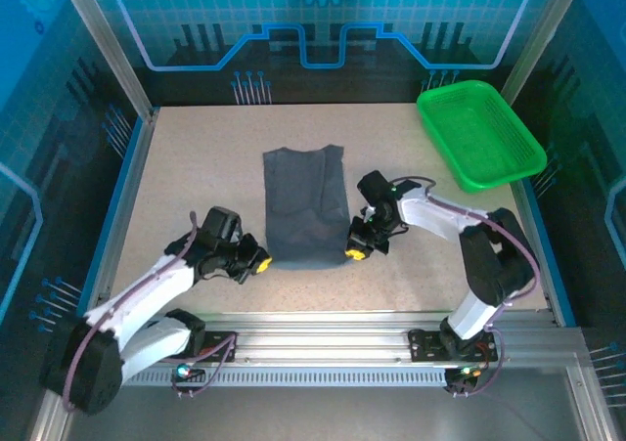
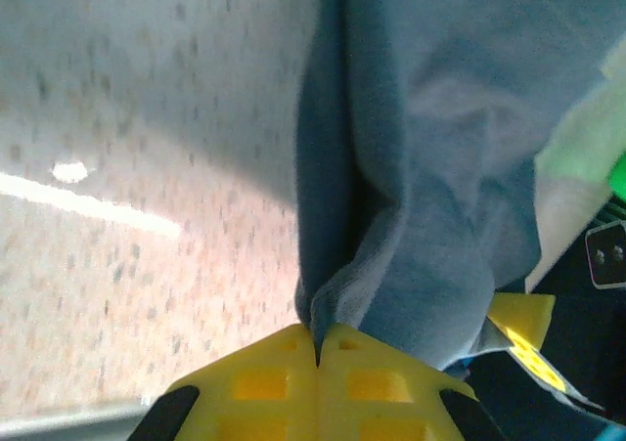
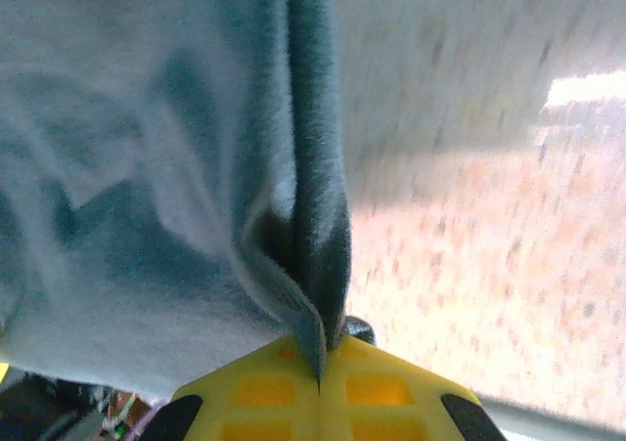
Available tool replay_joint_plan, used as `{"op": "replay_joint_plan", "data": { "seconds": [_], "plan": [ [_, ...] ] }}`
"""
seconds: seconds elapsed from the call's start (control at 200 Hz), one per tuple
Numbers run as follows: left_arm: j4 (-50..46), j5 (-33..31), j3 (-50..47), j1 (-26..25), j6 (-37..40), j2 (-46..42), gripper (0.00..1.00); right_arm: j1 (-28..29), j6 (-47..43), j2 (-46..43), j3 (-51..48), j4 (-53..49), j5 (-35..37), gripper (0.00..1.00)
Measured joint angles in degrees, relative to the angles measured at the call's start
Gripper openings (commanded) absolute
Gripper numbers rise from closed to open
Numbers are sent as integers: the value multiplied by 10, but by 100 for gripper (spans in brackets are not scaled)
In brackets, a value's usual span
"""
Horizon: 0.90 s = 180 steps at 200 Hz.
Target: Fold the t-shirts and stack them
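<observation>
The dark slate-grey t-shirt [image 1: 305,206] lies with only its far part on the speckled tabletop [image 1: 196,167], and both hands are holding up its near edge. The left hand [image 1: 260,263] sits at the shirt's near left corner and the right hand [image 1: 355,252] at its near right corner, so the garment stretches away from the pair of them. In the left wrist view the yellow fingertips [image 2: 264,382] are pressed together with a pinch of the shirt's edge caught in the seam between them, the cloth rising from that point in a soft fold. The right wrist view shows the same on the other side: its yellow fingertips [image 3: 264,392] are closed tight on a doubled ridge of fabric that stands up from the grip. The shirt is folded lengthwise into a narrow upright rectangle, its sides roughly straight and its far edge showing a shallow dip near the middle. It is plain, without any print, and its surface looks matte and slightly fuzzy up close, with gentle creases near each pinched corner. A green basket [image 1: 440,140] stands off beyond the shirt's far right corner, well apart from it.
</observation>
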Motion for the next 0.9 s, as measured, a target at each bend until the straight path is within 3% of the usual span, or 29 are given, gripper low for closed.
{"op": "replay_joint_plan", "data": {
  "seconds": [0.165, 0.395, 0.615, 0.79, 0.84, 0.865, 0.9],
  "plan": [
    [-50, 10, 13, -5, -18, -103, 0, 4, 16, -91, 0, -35, -33, 0],
    [-32, 19, 66, 17, -65, -71, 0, -33, 26, -73, 122, -107, -71, 0],
    [69, 28, 173, 97, -79, 120, 0, -103, 43, 44, 269, -119, -86, 0],
    [104, 25, 329, 142, -48, 328, 0, -141, 46, 257, 511, -140, -85, 0],
    [111, 26, 367, 152, -38, 384, 4, -149, 45, 339, 618, -155, -85, 20],
    [114, 25, 388, 157, -32, 413, 11, -153, 47, 379, 675, -162, -85, 33],
    [112, 26, 416, 161, -25, 449, 25, -157, 45, 430, 744, -167, -86, 43]
  ]
}}
